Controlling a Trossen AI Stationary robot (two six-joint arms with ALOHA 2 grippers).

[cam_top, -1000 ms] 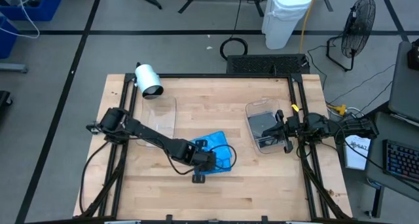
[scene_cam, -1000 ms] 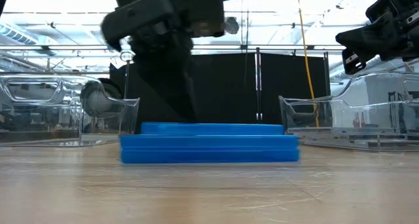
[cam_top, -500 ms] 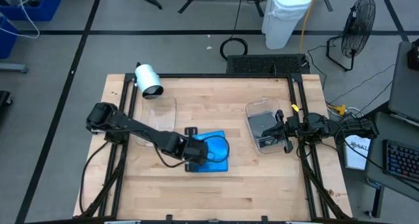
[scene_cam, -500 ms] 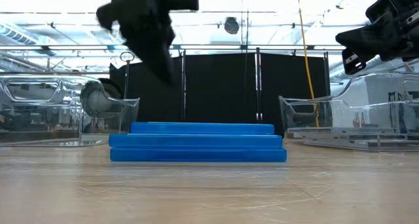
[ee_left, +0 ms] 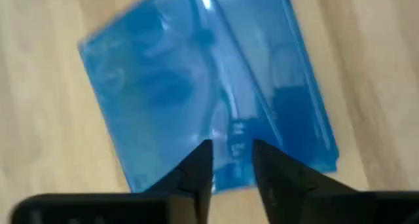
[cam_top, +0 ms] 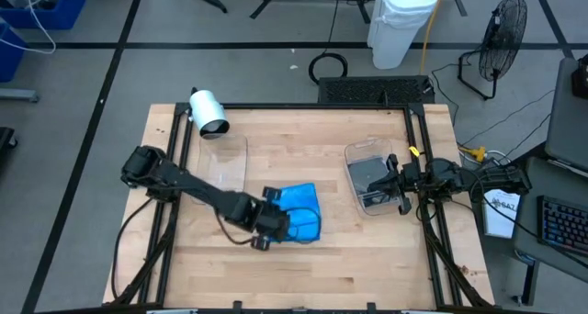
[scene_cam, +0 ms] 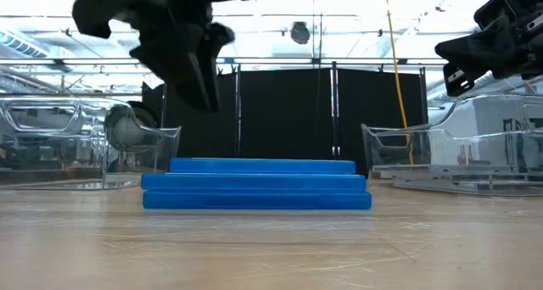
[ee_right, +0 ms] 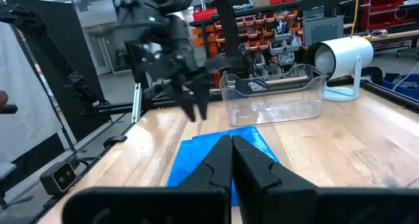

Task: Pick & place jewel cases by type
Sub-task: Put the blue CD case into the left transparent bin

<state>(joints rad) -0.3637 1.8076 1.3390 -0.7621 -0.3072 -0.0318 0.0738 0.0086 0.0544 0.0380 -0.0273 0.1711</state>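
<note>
A stack of bright blue jewel cases (cam_top: 301,213) lies flat on the wooden table near its middle, the upper ones set back from the lowest (scene_cam: 259,184). My left gripper (cam_top: 278,222) hangs above the stack's left side (scene_cam: 202,95), pointing steeply down. Its fingers (ee_left: 232,164) stand a little apart with nothing between them, over the cases' edge (ee_left: 216,99). Dark grey jewel cases (cam_top: 370,178) lie in the right clear tub (cam_top: 354,153). My right gripper (cam_top: 401,182) waits level at the table's right edge, shut (ee_right: 231,160).
An empty-looking clear tub (cam_top: 225,162) stands at the table's left, with a white camera (cam_top: 209,110) behind it at the far left corner. Black frame rails (cam_top: 165,195) run along the table's sides. Bare wood lies near the front edge (cam_top: 303,277).
My left gripper was down on the blue stack, then rose clear of it, moved toward the table's left edge and rolled at the wrist. During the first half second the stack slid slightly to the left and squared up; it has lain still since.
</note>
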